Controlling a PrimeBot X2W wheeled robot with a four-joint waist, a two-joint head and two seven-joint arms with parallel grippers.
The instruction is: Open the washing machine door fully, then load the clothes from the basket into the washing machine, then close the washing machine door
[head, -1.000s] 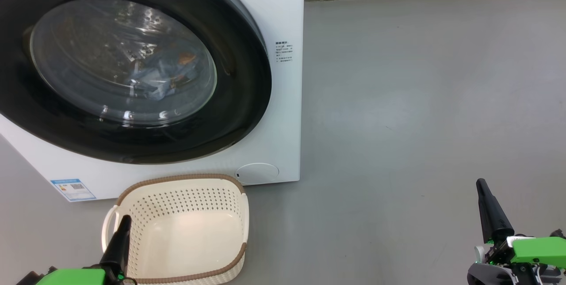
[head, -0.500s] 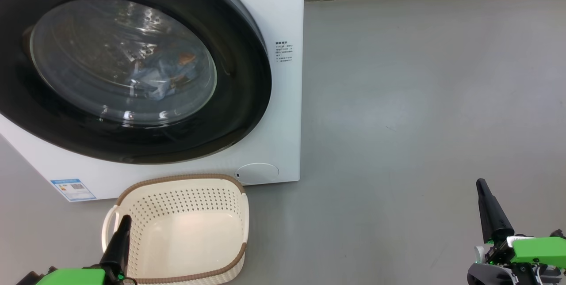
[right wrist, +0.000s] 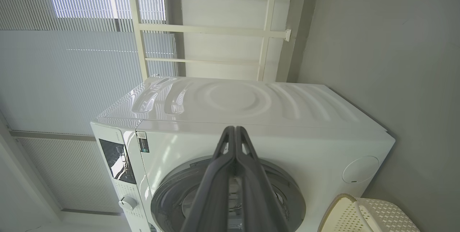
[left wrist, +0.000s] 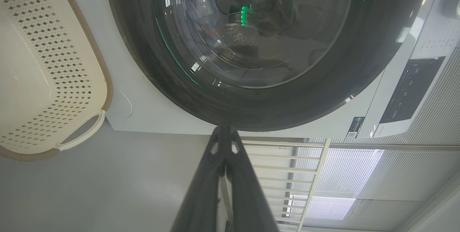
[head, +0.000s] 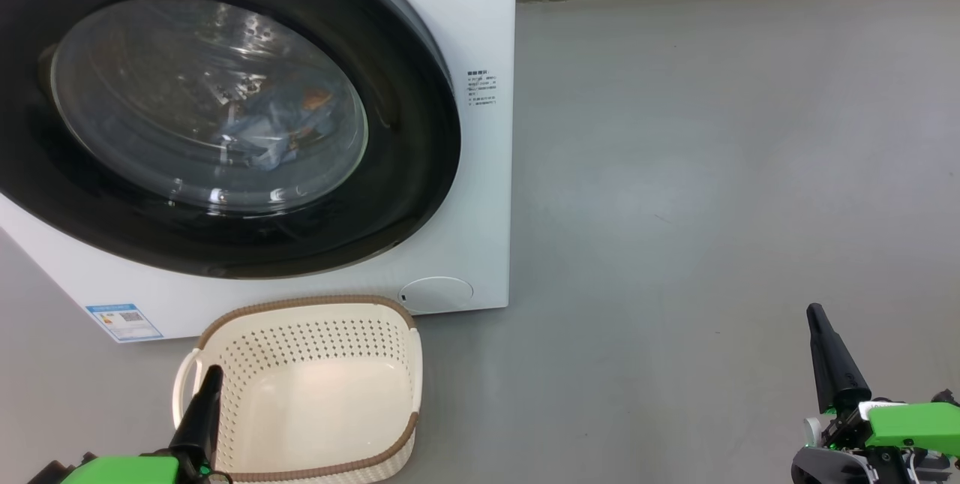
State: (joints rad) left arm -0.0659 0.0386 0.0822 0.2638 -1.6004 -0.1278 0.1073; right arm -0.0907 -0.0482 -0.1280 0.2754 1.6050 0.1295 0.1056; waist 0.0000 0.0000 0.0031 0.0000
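**Door shut, clothes in the drum**

Washing machine door [head: 409,169] is closed at 10 o'clock in head view, blue clothes [head: 274,127] visible thru the glass inside the washing machine [head: 480,11]. Empty basket [head: 300,301] sits on the floor [head: 712,169] at 7 o'clock, just in front. Left fingers [head: 202,409] at 7, pressed together, holding nothing, over the basket's rim. Right fingers [head: 832,364] at 4, also pinched shut, empty, well apart from it all.

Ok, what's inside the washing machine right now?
Through the closed washing machine door, light-blue clothes with orange-brown print lie in the steel drum. The black rim and glare hide the rest.
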